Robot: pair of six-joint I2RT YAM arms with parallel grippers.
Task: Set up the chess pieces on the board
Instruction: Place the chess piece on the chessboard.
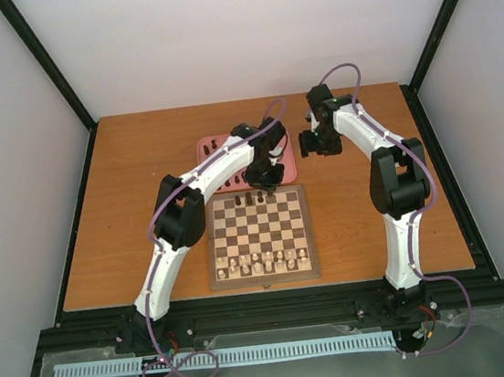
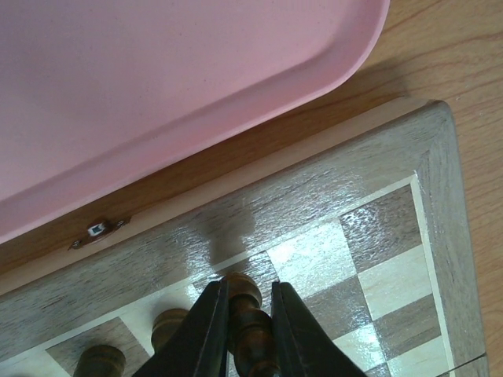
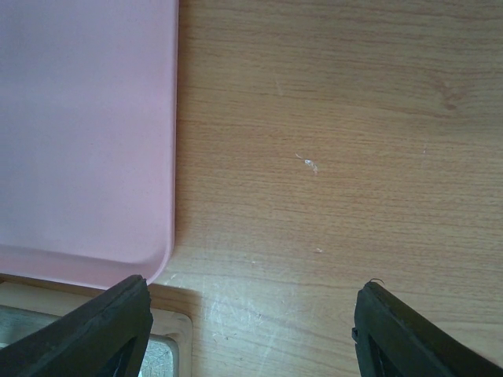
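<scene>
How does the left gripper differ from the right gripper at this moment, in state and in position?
The left gripper is shut on a dark chess piece; the right gripper is open and holds nothing. The left gripper is over the far edge of the board; the right gripper is over bare table beside the pink tray. Both are black.

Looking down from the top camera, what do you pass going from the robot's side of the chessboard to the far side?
Pale cream pieces → bare squares of the board → dark chess pieces → pink tray.
</scene>
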